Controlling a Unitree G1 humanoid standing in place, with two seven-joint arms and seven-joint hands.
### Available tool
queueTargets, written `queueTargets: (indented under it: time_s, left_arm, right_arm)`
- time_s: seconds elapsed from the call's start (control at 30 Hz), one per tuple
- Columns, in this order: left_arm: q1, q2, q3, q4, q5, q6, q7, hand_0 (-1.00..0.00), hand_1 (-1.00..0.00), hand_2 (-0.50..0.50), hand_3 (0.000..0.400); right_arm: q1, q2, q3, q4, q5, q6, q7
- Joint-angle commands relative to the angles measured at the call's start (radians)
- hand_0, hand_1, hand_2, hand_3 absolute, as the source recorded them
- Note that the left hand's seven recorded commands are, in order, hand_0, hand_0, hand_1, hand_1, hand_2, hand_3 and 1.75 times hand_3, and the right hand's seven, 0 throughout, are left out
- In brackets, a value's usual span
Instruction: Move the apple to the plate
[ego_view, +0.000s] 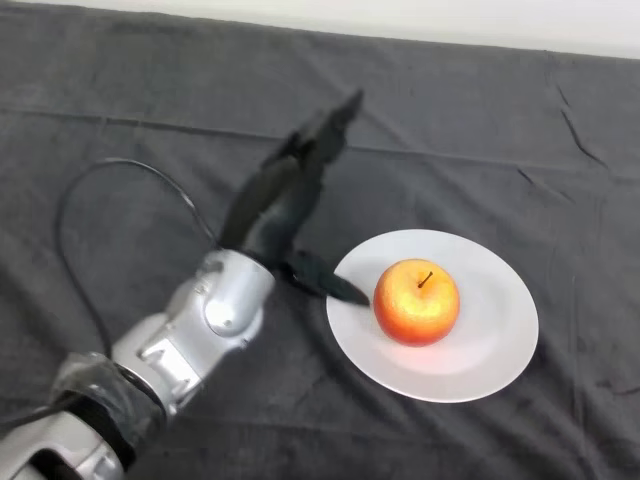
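Note:
A red and yellow apple stands upright on a white plate, left of the plate's middle. My left hand is to the left of the plate, above the cloth. Its fingers stretch diagonally toward the far right of the table. Its thumb points right over the plate's left rim, close to the apple but apart from it. The hand is open and holds nothing.
The table is covered by a dark grey cloth with creases. My silver-grey forearm comes in from the lower left. A pale wall strip runs along the far edge.

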Motion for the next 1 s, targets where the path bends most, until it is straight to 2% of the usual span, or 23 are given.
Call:
queueTargets:
  time_s: [0.03,0.53,1.0]
  left_arm:
    - [-0.002,0.041,0.035,-0.062,-0.010,-0.029,0.028,0.00,0.00,0.00,0.000]
    - [0.104,0.156,0.262,-0.161,-0.052,-0.061,0.063,0.00,0.00,0.00,0.000]
    - [0.196,0.221,0.437,-0.213,-0.061,-0.078,0.092,0.00,0.00,0.00,0.000]
  right_arm:
    - [0.130,0.130,-0.0079,0.060,0.0022,0.021,0.0006]
    - [0.130,0.130,-0.0078,0.058,0.0019,0.022,0.0003]
    - [0.131,0.130,-0.0073,0.057,0.0023,0.023,0.0002]
